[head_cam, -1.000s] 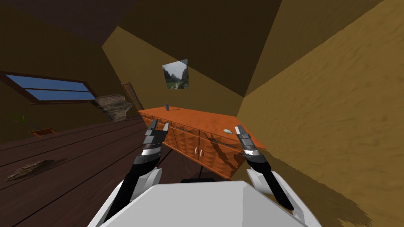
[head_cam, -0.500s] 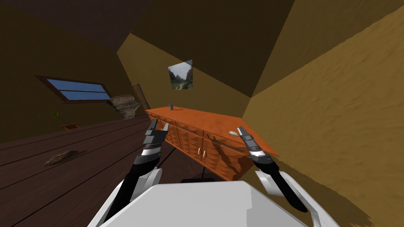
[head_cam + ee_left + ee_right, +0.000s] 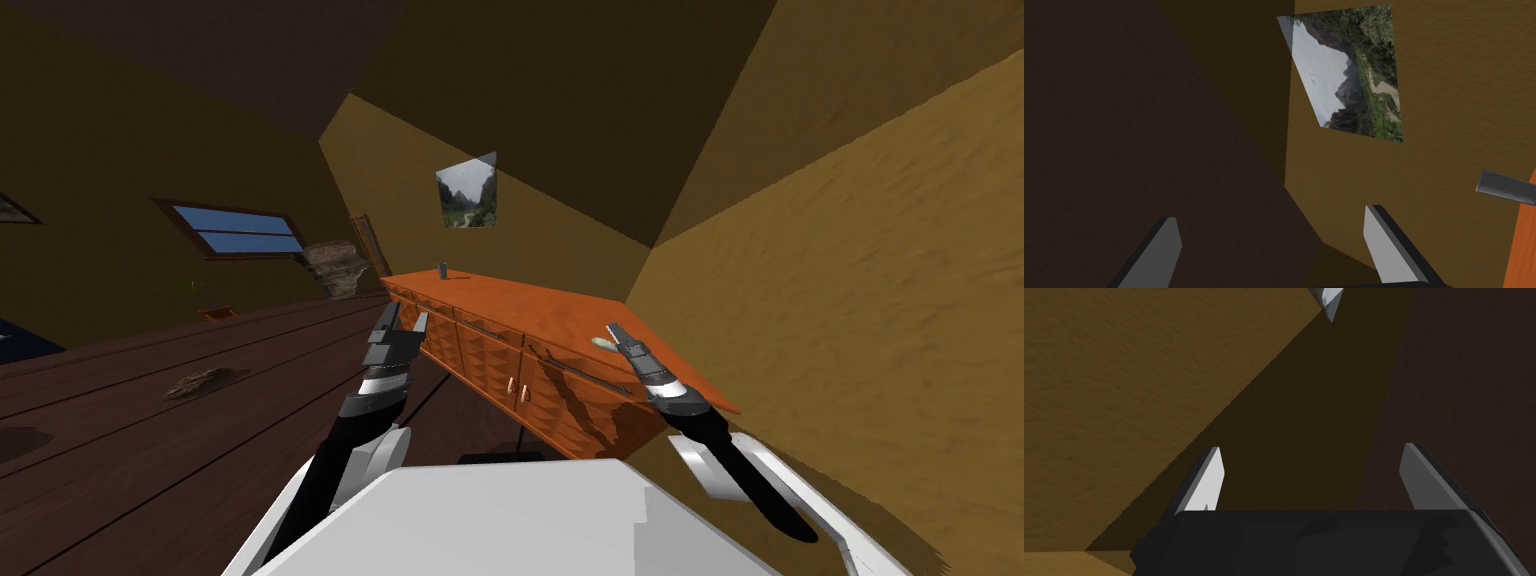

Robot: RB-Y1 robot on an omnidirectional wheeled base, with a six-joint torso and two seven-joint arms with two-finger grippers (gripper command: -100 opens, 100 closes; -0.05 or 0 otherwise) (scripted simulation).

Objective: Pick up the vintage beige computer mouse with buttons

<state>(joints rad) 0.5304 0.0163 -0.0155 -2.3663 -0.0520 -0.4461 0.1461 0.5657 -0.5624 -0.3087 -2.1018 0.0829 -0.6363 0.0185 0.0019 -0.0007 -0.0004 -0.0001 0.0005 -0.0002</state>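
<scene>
A small pale mouse (image 3: 602, 343) lies on the orange sideboard (image 3: 520, 300), near its right end and front edge. My right gripper (image 3: 618, 333) hovers just right of the mouse, with its tips level with it in the head view. I cannot tell whether they touch. In the right wrist view its fingers (image 3: 1211, 474) stand open with nothing between them. My left gripper (image 3: 404, 317) is raised in front of the sideboard's left part. Its fingers (image 3: 1381, 240) are open and empty.
A small grey cup (image 3: 441, 269) stands at the sideboard's far left end. The ochre wall (image 3: 850, 300) runs close along the right. A rock-like lump (image 3: 205, 381) lies on the dark plank floor, and a potted plant (image 3: 213, 311) stands by the far wall.
My view has swung, so the room has slid right and the sideboard has come slightly nearer. My right arm has reached outward and stays beside the mouse. The left arm holds its pose.
</scene>
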